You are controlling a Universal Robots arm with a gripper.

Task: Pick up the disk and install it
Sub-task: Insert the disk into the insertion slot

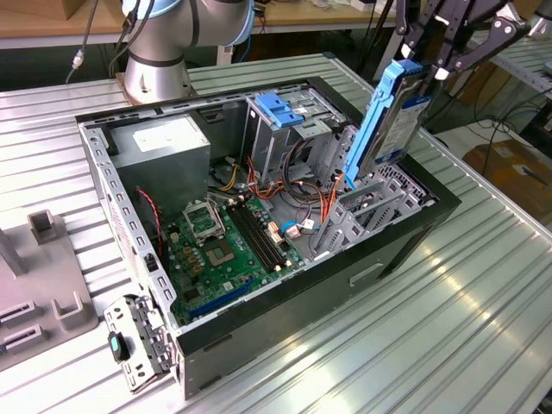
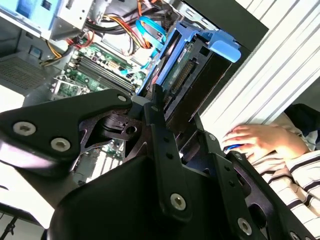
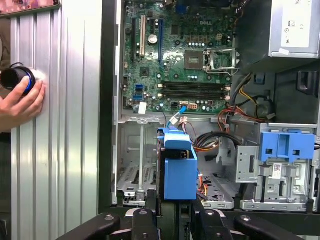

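**Hard drive, held above open tower case**

Item: the disk (image 1: 398, 108), a grey-metal drive in blue rails; hangs on edge, slightly tilted, above the open computer case (image 1: 285, 321), over the grey drive bay (image 1: 369, 211) at the exterior view's right end.
Holder: the gripper (image 1: 424, 62); fingers closed tight on the disk's upper end.
Step, by judgement: pickup done; disk not yet seated in the bay.
Requirement, by judgement: rails square to the bay slots; orange cables (image 1: 326, 203) kept clear.
Also present: a person's hand (image 3: 20, 102) resting on the ribbed table (image 1: 466, 328) beside the case.
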